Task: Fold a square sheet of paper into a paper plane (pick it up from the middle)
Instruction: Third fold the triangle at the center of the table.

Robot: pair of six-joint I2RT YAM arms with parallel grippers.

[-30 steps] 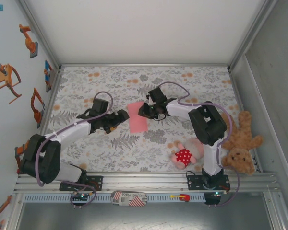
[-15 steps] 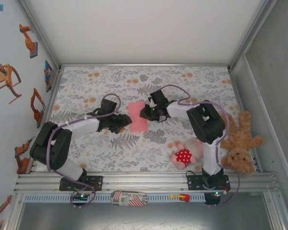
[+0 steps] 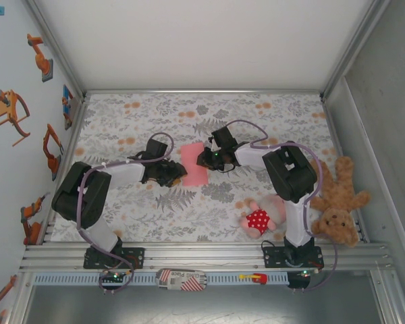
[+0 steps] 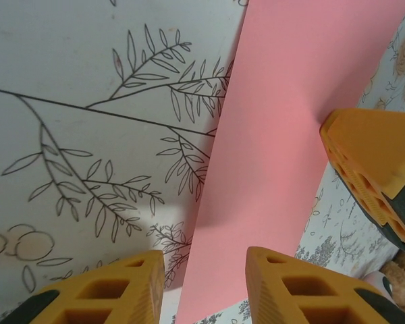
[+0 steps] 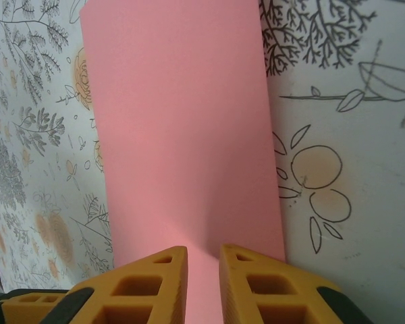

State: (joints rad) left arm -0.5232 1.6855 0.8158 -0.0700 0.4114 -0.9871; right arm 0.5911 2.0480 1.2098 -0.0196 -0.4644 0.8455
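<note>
Square sheet of paper (image 3: 194,164) lies flat at the centre of the floral worktop (image 3: 256,115). We see the left tool (image 4: 206,263) part open, straddling its edge. The right tool (image 5: 202,255) is nearly closed, tips on the opposite edge; gripping or just pressing, we cannot tell.

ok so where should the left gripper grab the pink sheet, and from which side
Probably its left long edge, mid-length, coming in low from the left. The pink sheet is thin and lies nearly flat, so only an edge offers purchase; that edge sits between the left gripper's open jaws, and the right gripper occupies the opposite edge.
</note>
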